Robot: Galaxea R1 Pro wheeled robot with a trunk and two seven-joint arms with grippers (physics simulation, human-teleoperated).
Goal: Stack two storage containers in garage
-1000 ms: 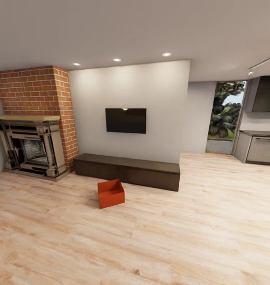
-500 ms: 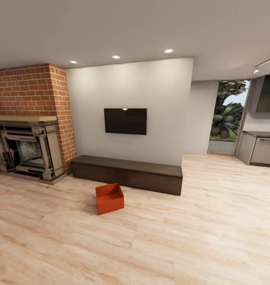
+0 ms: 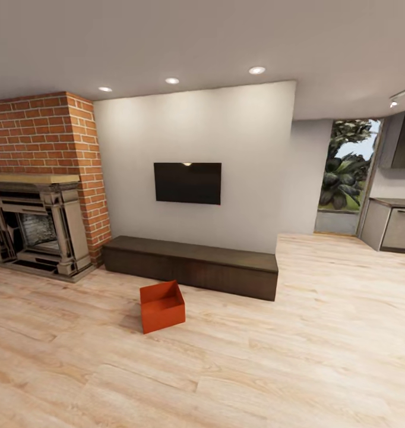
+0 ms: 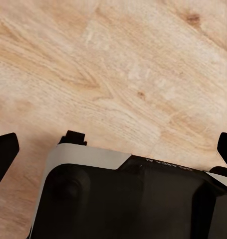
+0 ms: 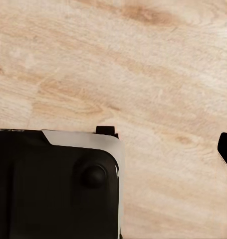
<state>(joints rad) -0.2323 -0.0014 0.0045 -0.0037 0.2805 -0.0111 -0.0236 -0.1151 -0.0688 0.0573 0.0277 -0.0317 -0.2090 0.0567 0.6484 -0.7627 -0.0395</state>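
Thin-walled orange-red storage container [image 3: 161,307] sitting on pale wood-plank floor [image 3: 297,356] near long dark cabinet [image 3: 190,266], brick fireplace [image 3: 42,184] standing beside, wrist cameras showing grainy planks, both arms' fingers spreading wide, holding nothing

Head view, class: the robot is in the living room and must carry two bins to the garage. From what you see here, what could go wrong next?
1. Just one orange bin is in sight on the wood floor; the second may get missed.
2. The bin sits close to the low cabinet, so driving up to it could bump the cabinet.
3. The bin lies low on the floor, so a deep reach may push it away rather than grasp it.
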